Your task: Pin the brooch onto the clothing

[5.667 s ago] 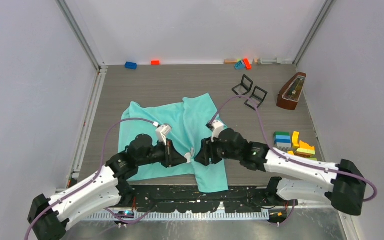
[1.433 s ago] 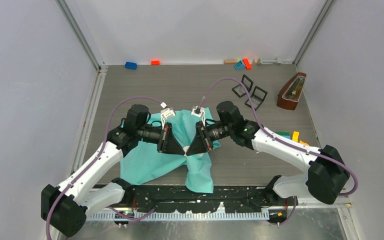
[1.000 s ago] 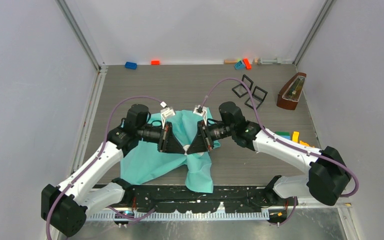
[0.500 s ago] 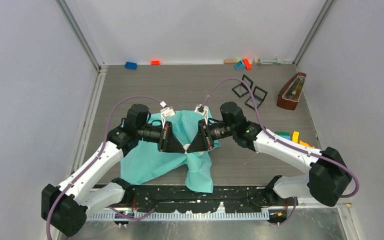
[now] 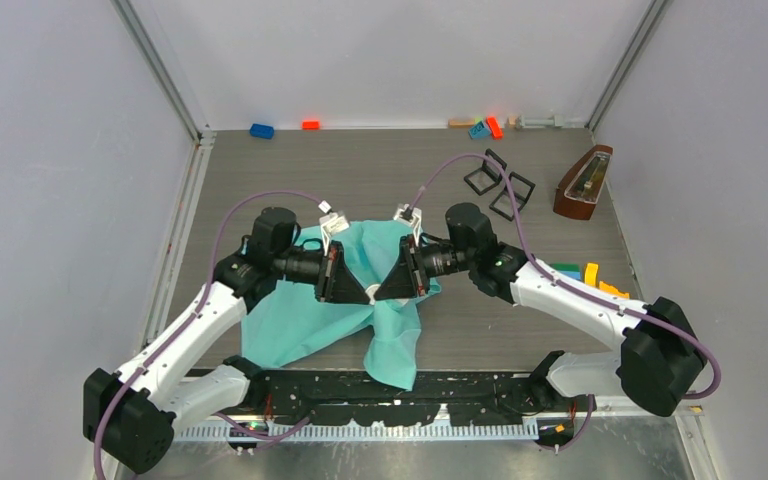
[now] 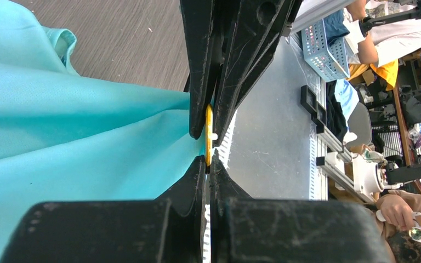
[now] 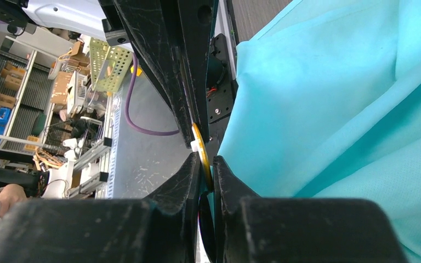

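The turquoise T-shirt (image 5: 300, 322) is bunched on the table, and its middle is lifted to where my two grippers meet tip to tip. The brooch, a thin yellow disc with a white nub, shows edge-on in the left wrist view (image 6: 209, 129) and in the right wrist view (image 7: 199, 145). My left gripper (image 5: 365, 297) (image 6: 208, 162) is shut on the disc's edge. My right gripper (image 5: 381, 296) (image 7: 206, 171) is shut on the same disc from the other side, with shirt fabric (image 7: 334, 82) beside its jaw. The shirt also fills the left of the left wrist view (image 6: 77, 142).
Two black wire frames (image 5: 500, 185) and a wooden metronome (image 5: 582, 182) stand at the back right. Coloured blocks (image 5: 600, 292) lie at the right edge. More blocks, blue (image 5: 261, 130), orange (image 5: 310, 124) and mixed (image 5: 485, 127), line the back wall.
Since the earliest frame both grippers have risen and drawn the shirt's middle up off the table. Over the last second the right arm has eased slightly right and the hanging fold has shifted left.
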